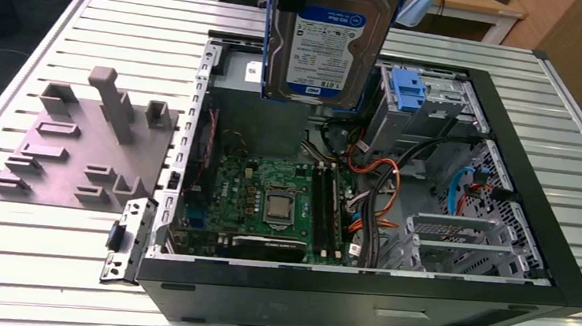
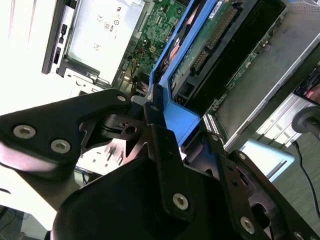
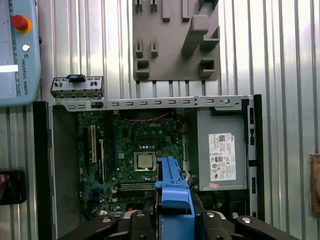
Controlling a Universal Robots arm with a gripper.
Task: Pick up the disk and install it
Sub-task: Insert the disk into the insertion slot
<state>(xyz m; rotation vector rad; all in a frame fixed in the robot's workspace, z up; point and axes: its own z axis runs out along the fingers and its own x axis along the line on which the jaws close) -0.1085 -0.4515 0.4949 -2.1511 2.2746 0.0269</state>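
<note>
The disk [image 1: 328,44], a silver drive with a white-and-blue label in a bright blue carrier, hangs upright in the air above the back of the open computer case [image 1: 536,255]. Its label faces the exterior view. In the second wrist view my gripper [image 2: 180,120] is shut on the blue carrier's end, a black finger [image 2: 152,107] pressed on each side, and the disk's green circuit side [image 2: 210,45] runs away from it. In the first wrist view the blue carrier [image 3: 172,197] sticks out between the fingers, over the motherboard [image 3: 140,145].
A grey drive cage with a fixed blue tab [image 1: 408,90] sits at the case's far right corner. The power supply box [image 3: 222,155] lies beside the motherboard. Orange and black cables [image 1: 378,194] cross the case. A grey fixture plate [image 1: 81,152] lies to the exterior view's left.
</note>
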